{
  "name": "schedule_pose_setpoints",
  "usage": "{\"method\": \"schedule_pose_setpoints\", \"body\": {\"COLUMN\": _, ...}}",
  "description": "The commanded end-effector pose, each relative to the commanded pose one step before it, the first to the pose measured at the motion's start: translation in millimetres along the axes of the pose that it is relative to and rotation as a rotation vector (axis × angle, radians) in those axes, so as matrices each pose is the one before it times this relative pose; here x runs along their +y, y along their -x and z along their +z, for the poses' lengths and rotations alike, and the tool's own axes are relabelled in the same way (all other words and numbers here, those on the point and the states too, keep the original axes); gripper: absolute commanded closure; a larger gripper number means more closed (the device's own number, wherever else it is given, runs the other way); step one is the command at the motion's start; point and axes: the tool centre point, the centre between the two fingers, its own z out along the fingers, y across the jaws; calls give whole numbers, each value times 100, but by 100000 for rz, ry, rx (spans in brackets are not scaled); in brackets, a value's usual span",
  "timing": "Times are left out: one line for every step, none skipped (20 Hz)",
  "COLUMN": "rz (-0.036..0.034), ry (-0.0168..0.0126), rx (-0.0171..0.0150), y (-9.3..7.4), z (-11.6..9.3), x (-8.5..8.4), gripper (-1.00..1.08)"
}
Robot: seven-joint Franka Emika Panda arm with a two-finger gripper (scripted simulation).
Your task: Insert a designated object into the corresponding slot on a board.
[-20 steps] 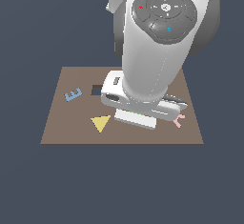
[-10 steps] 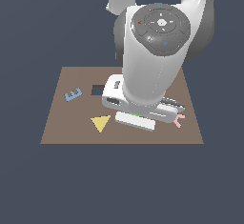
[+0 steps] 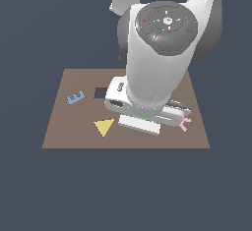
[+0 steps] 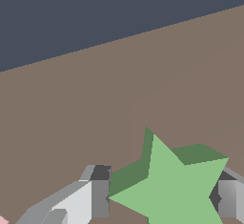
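Note:
In the wrist view the green star (image 4: 176,189) lies between my two fingers, one finger (image 4: 100,194) at one point of it and the other (image 4: 228,198) at the opposite side, both touching it. My gripper (image 4: 162,197) is shut on the star, just over the brown board (image 4: 95,113). In the exterior view my hand (image 3: 142,109) is low over the board (image 3: 64,131), toward its near right part, and covers the star. The star-shaped slot is hidden in both views.
On the board in the exterior view are a dark rectangular cutout (image 3: 101,93), a blue letter E (image 3: 75,97), a yellow triangle (image 3: 104,127) and a pink letter A (image 3: 185,123) partly under my hand. Dark floor surrounds the board.
The arm's upper links shifted slightly. The hand stays low over the same part of the board. The loose pieces have not moved.

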Motion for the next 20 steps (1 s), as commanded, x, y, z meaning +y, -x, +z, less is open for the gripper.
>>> {"method": "schedule_pose_setpoints", "body": {"rz": 15, "ry": 11, "rx": -6, "y": -4, "z": -1, "x": 11, "gripper": 108}}
{"method": "schedule_pose_setpoints", "body": {"rz": -85, "ry": 0, "rx": -1, "y": 6, "z": 0, "x": -3, "gripper": 108}}
{"method": "schedule_pose_setpoints", "body": {"rz": -267, "ry": 0, "rx": 0, "y": 21, "z": -2, "x": -19, "gripper": 108}}
{"method": "schedule_pose_setpoints", "body": {"rz": -445, "ry": -1, "rx": 1, "y": 35, "z": -3, "x": -31, "gripper": 108}}
{"method": "schedule_pose_setpoints", "body": {"rz": -618, "ry": -1, "rx": 1, "y": 48, "z": -4, "x": -40, "gripper": 108}}
{"method": "schedule_pose_setpoints", "body": {"rz": -795, "ry": -2, "rx": 1, "y": 62, "z": -6, "x": -52, "gripper": 108}}
{"method": "schedule_pose_setpoints", "body": {"rz": -972, "ry": -2, "rx": 2, "y": 76, "z": -7, "x": -64, "gripper": 108}}
{"method": "schedule_pose_setpoints", "body": {"rz": -1148, "ry": -2, "rx": 2, "y": 90, "z": -8, "x": -76, "gripper": 108}}
{"method": "schedule_pose_setpoints", "body": {"rz": -1324, "ry": -2, "rx": 2, "y": 104, "z": -9, "x": -87, "gripper": 108}}
{"method": "schedule_pose_setpoints", "body": {"rz": -1499, "ry": -3, "rx": 3, "y": 118, "z": -11, "x": -98, "gripper": 108}}
{"method": "schedule_pose_setpoints", "body": {"rz": -1675, "ry": -3, "rx": 3, "y": 132, "z": -12, "x": -110, "gripper": 108}}
{"method": "schedule_pose_setpoints", "body": {"rz": -1850, "ry": -3, "rx": 3, "y": 146, "z": -13, "x": -121, "gripper": 108}}
{"method": "schedule_pose_setpoints", "body": {"rz": -2024, "ry": -4, "rx": 3, "y": 160, "z": -14, "x": -132, "gripper": 108}}
{"method": "schedule_pose_setpoints", "body": {"rz": -2199, "ry": -4, "rx": 3, "y": 174, "z": -15, "x": -144, "gripper": 108}}
{"method": "schedule_pose_setpoints", "body": {"rz": -2373, "ry": -4, "rx": 4, "y": 188, "z": -17, "x": -155, "gripper": 108}}
{"method": "schedule_pose_setpoints", "body": {"rz": -2545, "ry": -4, "rx": 4, "y": 202, "z": -18, "x": -166, "gripper": 108}}
{"method": "schedule_pose_setpoints", "body": {"rz": -2717, "ry": -5, "rx": 4, "y": 216, "z": -19, "x": -177, "gripper": 108}}
{"method": "schedule_pose_setpoints", "body": {"rz": -2888, "ry": -5, "rx": 4, "y": 230, "z": -20, "x": -187, "gripper": 108}}
{"method": "schedule_pose_setpoints", "body": {"rz": -3058, "ry": -5, "rx": 4, "y": 244, "z": -21, "x": -198, "gripper": 108}}
{"method": "schedule_pose_setpoints", "body": {"rz": -3226, "ry": -5, "rx": 4, "y": 258, "z": -22, "x": -208, "gripper": 108}}
